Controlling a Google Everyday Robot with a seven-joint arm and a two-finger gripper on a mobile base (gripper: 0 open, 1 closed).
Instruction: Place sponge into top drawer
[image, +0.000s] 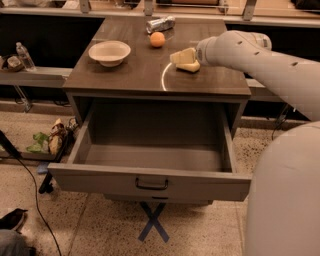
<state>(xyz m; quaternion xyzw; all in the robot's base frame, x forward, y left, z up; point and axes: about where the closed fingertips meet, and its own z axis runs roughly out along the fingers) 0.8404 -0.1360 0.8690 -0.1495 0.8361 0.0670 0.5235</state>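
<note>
The top drawer (150, 184) stands pulled open below the tabletop, its inside bare, with a dark bar handle (151, 185) on the front panel. The pale yellow sponge (191, 67) lies on the right part of the tabletop (130, 75). My gripper (181, 56) reaches in from the right on the white arm (250, 55) and sits right at the sponge, beside its right end. Part of the sponge is hidden by the gripper.
A cream bowl (109, 52) sits at the tabletop's left. An orange ball (157, 39) and a crumpled silver can (160, 23) lie at the back. A white curved mark (164, 77) is on the top. Cables and clutter lie on the floor at left.
</note>
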